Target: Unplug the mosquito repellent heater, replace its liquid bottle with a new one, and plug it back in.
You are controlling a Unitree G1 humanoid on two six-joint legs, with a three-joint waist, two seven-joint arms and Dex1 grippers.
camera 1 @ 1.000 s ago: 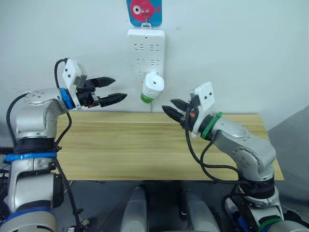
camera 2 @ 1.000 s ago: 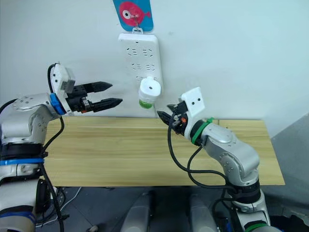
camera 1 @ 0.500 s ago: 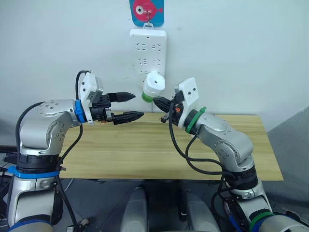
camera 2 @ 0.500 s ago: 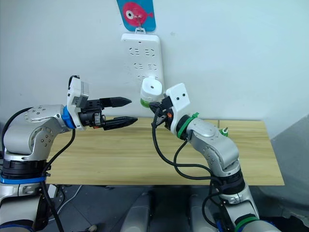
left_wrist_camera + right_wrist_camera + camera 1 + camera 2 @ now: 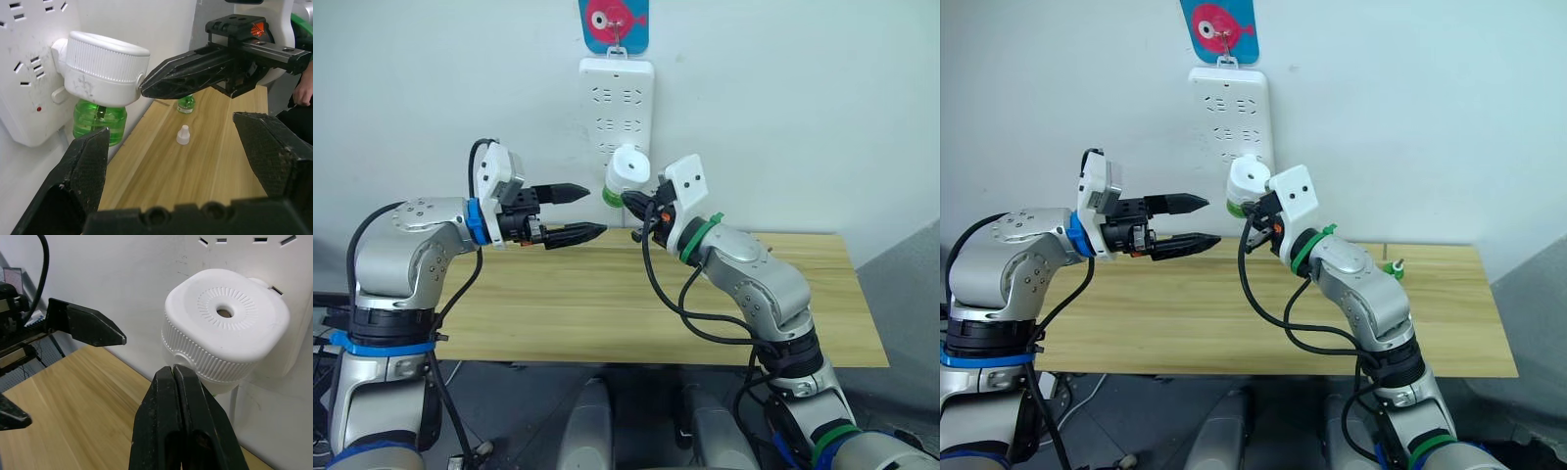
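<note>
Right claw (image 5: 146,87) blocks heater's (image 5: 105,66) open side.

White heater (image 5: 225,333), green bottle (image 5: 99,122), pale-wood table (image 5: 607,313).

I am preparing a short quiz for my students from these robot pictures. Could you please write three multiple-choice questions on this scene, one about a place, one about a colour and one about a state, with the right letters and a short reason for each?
1. Where is the mosquito repellent heater?
A. lying on the wooden table
B. plugged into the white power strip on the wall
C. held in the left gripper

2. What colour is the liquid bottle under the heater?
A. green
B. red
C. blue

3. How are the fingers of the right gripper?
A. wide open
B. shut around the heater
C. shut together, holding nothing

Answers:
1 B: the heater sits on the power strip, above the wooden table.
2 A: the left wrist view shows a clear green bottle.
3 C: the right wrist view shows both fingers pressed together just below the heater; the left gripper is open.
</note>
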